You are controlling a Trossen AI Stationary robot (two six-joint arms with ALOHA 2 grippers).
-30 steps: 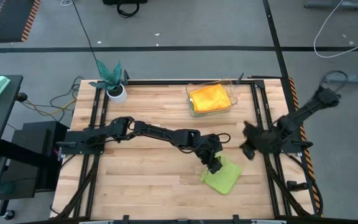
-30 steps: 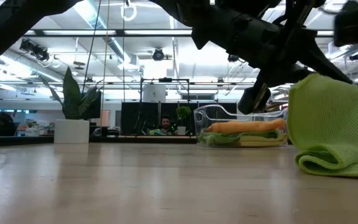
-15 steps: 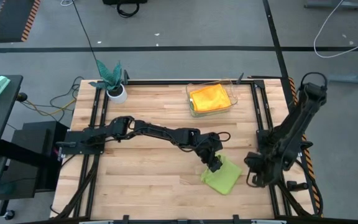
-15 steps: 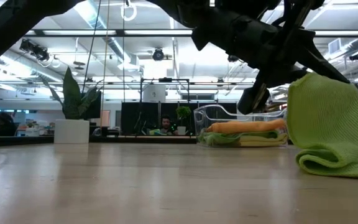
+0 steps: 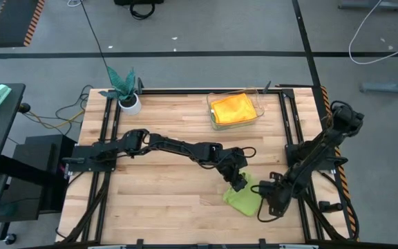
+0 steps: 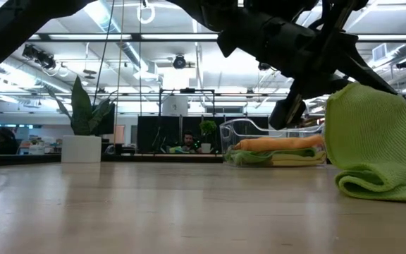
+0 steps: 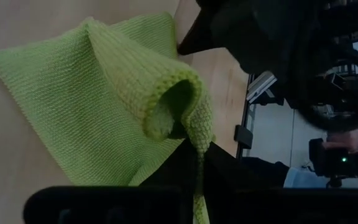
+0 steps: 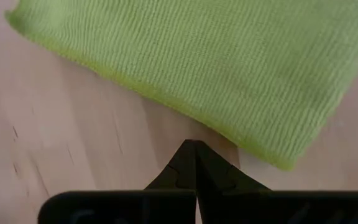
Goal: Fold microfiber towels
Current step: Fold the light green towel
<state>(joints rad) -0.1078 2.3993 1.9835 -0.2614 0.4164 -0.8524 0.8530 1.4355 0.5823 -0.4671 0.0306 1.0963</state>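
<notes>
A lime green microfiber towel (image 5: 244, 200) lies near the table's right front, with one part raised (image 6: 369, 130) and its lower fold (image 6: 379, 185) resting on the wood. My left gripper (image 5: 238, 183) reaches across from the left and is shut on the raised part. My right gripper (image 5: 262, 207) is shut and points down just beside the towel's edge (image 8: 247, 146), over bare wood. I cannot tell whether it touches the table. Folded yellow and orange towels (image 5: 233, 108) lie in a clear bin near the middle of the table's far side. My left gripper pinches an edge of the lime towel (image 7: 199, 138) between its two fingers, slanting down from the table's left. The cloth curls into a loop (image 7: 169, 109) just beyond the fingers. The held part stands lifted, and the rest drapes down slack onto the table.
The clear bin (image 5: 253, 97) stands near the middle of the table's far side. A teal plant in a white pot (image 5: 126, 93) stands at the far left corner. Black rails (image 5: 292, 138) run along the table's left and right sides. Bare wood (image 5: 164, 187) spreads left of the towel.
My right arm has swung in from the table's right edge toward the near side and the lime towel. It has come down and tipped until the shut gripper points at the table beside the towel. The towel and my left gripper have kept still.
</notes>
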